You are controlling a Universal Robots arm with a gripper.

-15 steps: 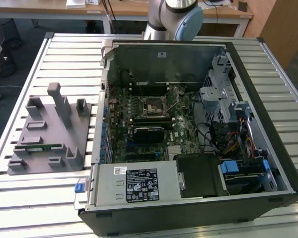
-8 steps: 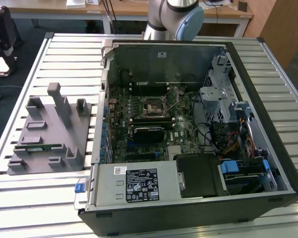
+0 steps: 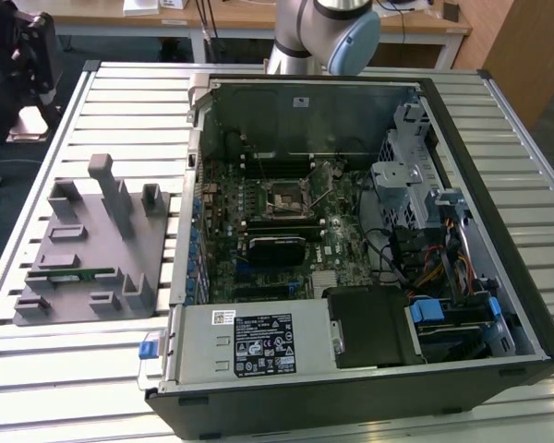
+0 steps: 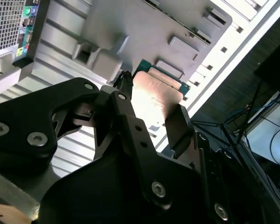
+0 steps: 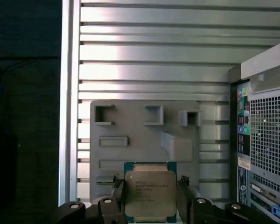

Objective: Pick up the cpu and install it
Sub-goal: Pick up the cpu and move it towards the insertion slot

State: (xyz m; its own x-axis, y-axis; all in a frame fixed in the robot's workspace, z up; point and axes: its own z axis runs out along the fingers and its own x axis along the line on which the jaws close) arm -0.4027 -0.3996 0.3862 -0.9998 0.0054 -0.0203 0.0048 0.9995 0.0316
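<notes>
1. The hand [image 5: 150,207] was clenched on the cpu [image 5: 150,196], with a dark finger [image 5: 117,201] pressed to each of two opposite edges.
2. In the first wrist view the chip's silvery metal top faced the camera, with a green rim around it.
3. In the second wrist view the cpu [image 4: 156,95] sat between the same fingers [image 4: 179,126], held clear of the grey tray [image 4: 144,28] behind it.
4. The tray rested on the slatted metal desk [image 5: 154,60], just beside the open computer case [image 3: 351,397].
5. In the exterior view a green memory stick [image 3: 74,274] lay in the tray.
6. The motherboard's square socket [image 3: 286,198] lay inside the case, well apart from the tray.
7. The arm [image 3: 328,28] rose behind the case.
</notes>
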